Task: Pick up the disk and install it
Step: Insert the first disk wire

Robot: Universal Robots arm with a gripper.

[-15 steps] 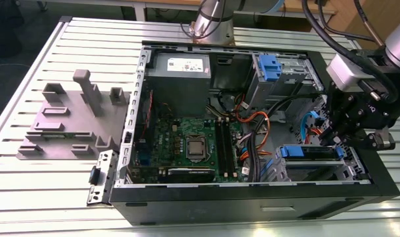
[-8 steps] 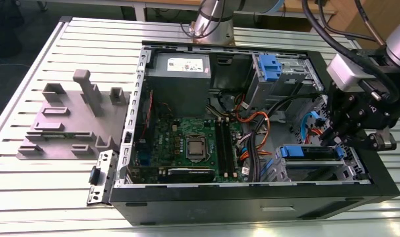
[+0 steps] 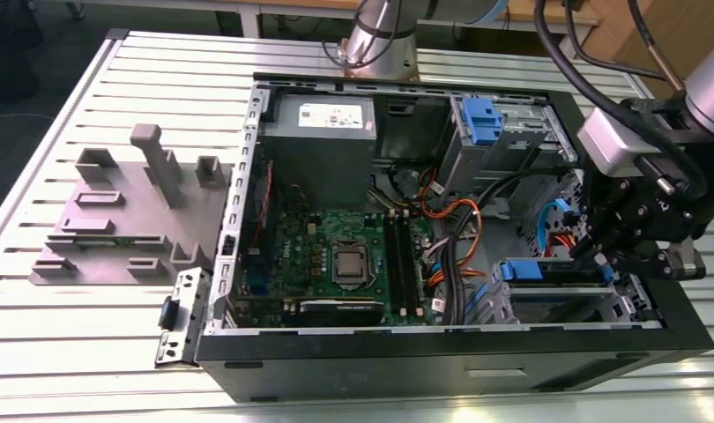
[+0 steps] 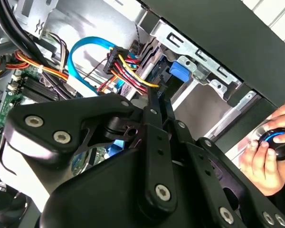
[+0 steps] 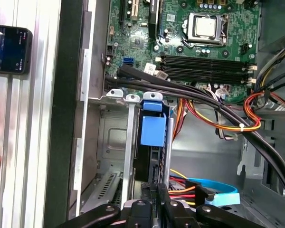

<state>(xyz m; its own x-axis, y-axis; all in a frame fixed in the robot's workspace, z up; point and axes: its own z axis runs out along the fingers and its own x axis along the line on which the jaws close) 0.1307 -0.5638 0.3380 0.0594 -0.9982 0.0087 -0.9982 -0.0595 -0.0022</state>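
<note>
One grey moulded block [image 3: 116, 220] sits at the exterior view's left on the ribbed bench [image 3: 86, 339], just beside the open computer case [image 3: 451, 363]. Inside the case, the green circuit board [image 3: 322, 238] lies in the middle. Toward that view's right, the disk [image 3: 533, 270] [image 5: 152, 130] stands slotted in the metal drive cage [image 5: 111, 142], blue tab showing. The claw [image 3: 604, 260] hangs close over its end; it is shut, but whether on the disk or on nothing, I cannot tell.

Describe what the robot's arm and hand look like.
The arm is a silver-grey tube with a pale grey wrist block, and thick black cables loop alongside it. The hand is matt black, built of flat linkage bars pinned with round silver screws.
</note>
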